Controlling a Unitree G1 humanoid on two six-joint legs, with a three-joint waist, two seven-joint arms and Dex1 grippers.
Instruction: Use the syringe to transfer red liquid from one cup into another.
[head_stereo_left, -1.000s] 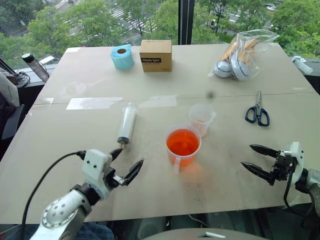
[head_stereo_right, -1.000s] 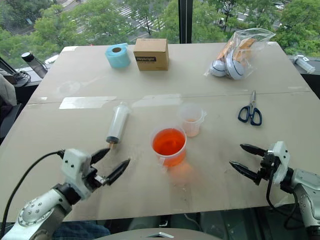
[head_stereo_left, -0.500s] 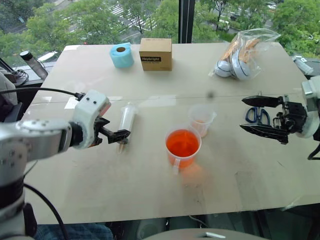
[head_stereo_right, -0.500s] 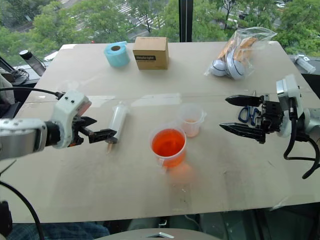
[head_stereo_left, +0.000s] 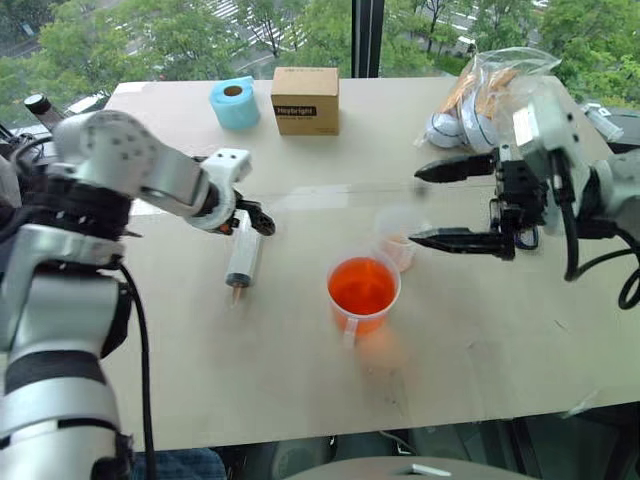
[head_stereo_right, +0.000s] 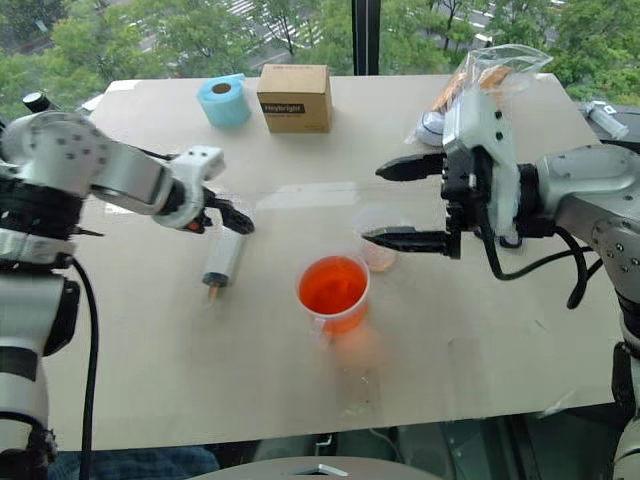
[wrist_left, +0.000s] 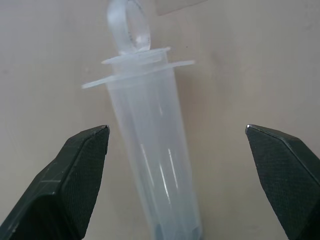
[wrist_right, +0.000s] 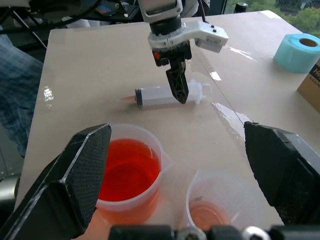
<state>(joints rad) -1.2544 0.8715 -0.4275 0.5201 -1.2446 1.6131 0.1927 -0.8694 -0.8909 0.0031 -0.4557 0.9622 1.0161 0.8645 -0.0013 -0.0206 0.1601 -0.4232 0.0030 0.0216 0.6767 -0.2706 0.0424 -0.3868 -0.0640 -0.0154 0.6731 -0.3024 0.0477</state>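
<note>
Left wrist view shows the syringe (wrist_left: 150, 150) lying on the table (head_stereo_left: 300, 380) between my left gripper (head_stereo_left: 250, 217) fingers, spread wide and gripping nothing. My right gripper (head_stereo_left: 440, 205) hangs fully open and empty above the narrow clear cup (wrist_right: 220, 210), which holds a little red liquid (wrist_right: 127, 172); the wide handled cup (head_stereo_left: 363, 292) beside it holds much more.

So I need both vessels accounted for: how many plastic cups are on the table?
2: the handled cup of red liquid near the table's middle, and the smaller clear cup just behind it, toward the right.
</note>
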